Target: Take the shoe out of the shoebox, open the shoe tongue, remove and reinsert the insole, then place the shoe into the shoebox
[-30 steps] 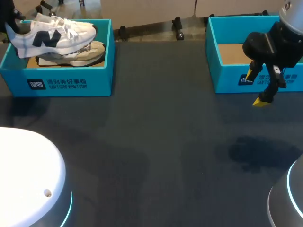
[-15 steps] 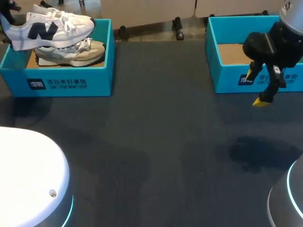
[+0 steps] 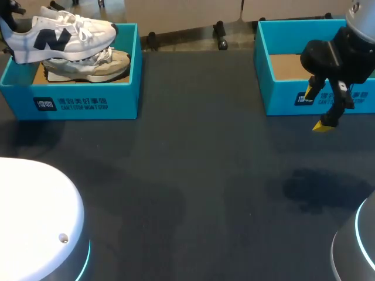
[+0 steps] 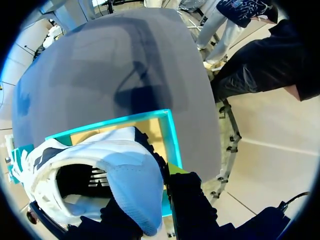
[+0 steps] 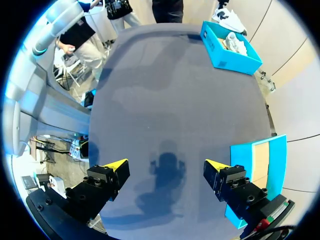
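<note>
- The step in hand looks like the first one, taking the shoe out. The white sneaker with a navy logo hangs above the teal cardboard shoebox at the far left of the dark grey bench, its sole clear of the rim and its toe pointing toward the bench's middle.
- The left tool is clamped on the sneaker's heel collar, with one finger inside the opening and one outside.
- A beige sneaker lies in the shoebox right under the lifted one.
- The right tool is spread wide with nothing in it. It hovers over bare bench just in front of the second teal box, whose brown floor shows.
- Next, I judge, the sneaker should be carried toward the middle and set down sole-first within the right tool's reach.
- A heel-only hold lets the toe droop, so the carry should be slow and the sole should clear the shoebox wall.
- The tongue and insole are not yet touched.
</note>
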`<state>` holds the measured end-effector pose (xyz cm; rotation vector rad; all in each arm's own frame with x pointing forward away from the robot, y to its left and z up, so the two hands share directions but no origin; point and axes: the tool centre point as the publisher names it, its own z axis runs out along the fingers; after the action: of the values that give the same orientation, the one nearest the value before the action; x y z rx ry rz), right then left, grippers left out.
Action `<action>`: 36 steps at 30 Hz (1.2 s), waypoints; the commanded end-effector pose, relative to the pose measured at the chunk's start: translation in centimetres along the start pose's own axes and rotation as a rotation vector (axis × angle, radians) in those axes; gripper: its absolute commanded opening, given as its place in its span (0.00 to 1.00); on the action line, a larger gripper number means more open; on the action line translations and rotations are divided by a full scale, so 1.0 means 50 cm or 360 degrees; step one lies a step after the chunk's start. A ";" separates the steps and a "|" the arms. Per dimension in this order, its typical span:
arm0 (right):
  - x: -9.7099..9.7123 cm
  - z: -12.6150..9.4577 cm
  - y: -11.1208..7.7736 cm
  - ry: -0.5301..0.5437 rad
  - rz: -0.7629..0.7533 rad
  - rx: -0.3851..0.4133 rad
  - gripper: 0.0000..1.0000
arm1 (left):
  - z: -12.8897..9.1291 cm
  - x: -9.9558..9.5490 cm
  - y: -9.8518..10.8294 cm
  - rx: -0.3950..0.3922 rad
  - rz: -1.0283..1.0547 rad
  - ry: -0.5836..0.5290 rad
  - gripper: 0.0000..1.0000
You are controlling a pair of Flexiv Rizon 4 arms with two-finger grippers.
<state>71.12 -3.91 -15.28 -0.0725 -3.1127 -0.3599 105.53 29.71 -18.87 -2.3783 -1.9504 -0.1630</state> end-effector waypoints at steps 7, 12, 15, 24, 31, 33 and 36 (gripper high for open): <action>-0.003 0.002 0.002 0.0004 0.0002 0.0006 1.00 | -0.045 -0.017 -0.069 -0.0008 0.0020 0.0002 0.00; -0.003 0.002 0.002 0.0004 0.0002 0.0006 1.00 | -0.065 -0.051 -0.114 0.0010 0.0031 0.0000 0.00; -0.003 0.002 0.002 0.0004 0.0002 0.0006 1.00 | -0.072 -0.071 -0.139 0.0022 0.0030 -0.0012 0.00; -0.003 0.002 0.002 0.0004 0.0002 0.0006 1.00 | -0.102 -0.147 -0.236 0.0028 0.0036 0.0018 0.00; -0.003 0.002 0.002 0.0004 0.0002 0.0006 1.00 | -0.118 -0.211 -0.299 0.0049 0.0034 0.0040 0.00; -0.003 0.002 0.002 0.0004 0.0002 0.0006 1.00 | -0.122 -0.230 -0.313 0.0066 0.0044 0.0039 0.00; -0.003 0.002 0.002 0.0004 0.0002 0.0006 1.00 | -0.128 -0.259 -0.337 0.0081 0.0051 0.0038 0.00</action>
<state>71.13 -3.90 -15.28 -0.0725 -3.1126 -0.3598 88.21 20.29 -14.82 -2.3478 -1.8754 -0.0840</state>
